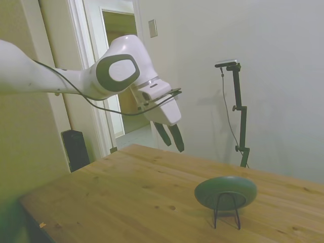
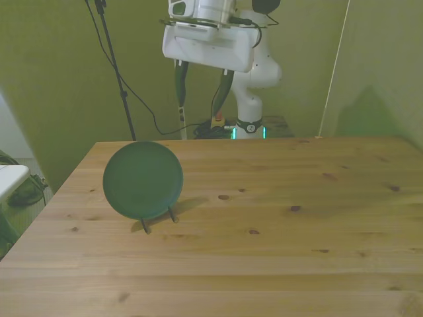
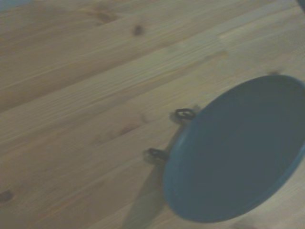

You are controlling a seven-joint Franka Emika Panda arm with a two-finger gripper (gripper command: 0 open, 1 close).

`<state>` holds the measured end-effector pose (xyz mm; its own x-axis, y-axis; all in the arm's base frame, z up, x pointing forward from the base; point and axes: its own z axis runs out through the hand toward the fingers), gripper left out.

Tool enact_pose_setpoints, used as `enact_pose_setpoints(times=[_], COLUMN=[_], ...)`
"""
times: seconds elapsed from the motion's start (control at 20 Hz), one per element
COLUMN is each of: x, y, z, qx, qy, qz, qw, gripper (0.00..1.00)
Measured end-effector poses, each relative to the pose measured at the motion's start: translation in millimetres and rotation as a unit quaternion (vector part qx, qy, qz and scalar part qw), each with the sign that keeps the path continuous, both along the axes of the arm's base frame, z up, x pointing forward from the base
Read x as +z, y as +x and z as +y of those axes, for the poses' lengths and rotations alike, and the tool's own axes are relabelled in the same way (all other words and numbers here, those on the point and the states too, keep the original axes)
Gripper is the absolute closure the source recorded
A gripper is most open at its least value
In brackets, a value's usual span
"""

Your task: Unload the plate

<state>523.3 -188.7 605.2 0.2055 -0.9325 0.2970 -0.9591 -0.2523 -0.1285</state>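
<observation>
While plate (image 2: 143,179) leans upright on wire stand (image 1: 226,210) well below and fwd of gripper (image 2: 201,90), fingers spread w/ nothing held, risk tipping plate + stand if descent clips rim or pinch lands off-centre.

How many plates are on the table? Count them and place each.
1. The plate stands nearly upright on a black wire stand, toward the front view's left of the table.
</observation>
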Motion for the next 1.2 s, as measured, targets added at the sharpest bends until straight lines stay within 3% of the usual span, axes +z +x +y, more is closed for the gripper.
enact_pose_setpoints(times=[0.15, 0.5, 1.05, 1.1, 1.2], x=[-1.9, -47.3, -78.2, -81.0, -86.7], y=[18.3, 48.0, 54.7, 54.9, 54.8], z=[-38.6, -100.5, -118.3, -118.3, -118.4], qx=[-0.041, -0.098, -0.111, -0.110, -0.109], qy=[-0.007, -0.009, -0.011, -0.010, -0.010], qz=[0.022, 0.088, 0.111, 0.112, 0.113], qw=[0.9989, 0.9912, 0.9876, 0.9876, 0.9876], gripper=[0.00, 0.00, 0.00, 1.00, 1.00])
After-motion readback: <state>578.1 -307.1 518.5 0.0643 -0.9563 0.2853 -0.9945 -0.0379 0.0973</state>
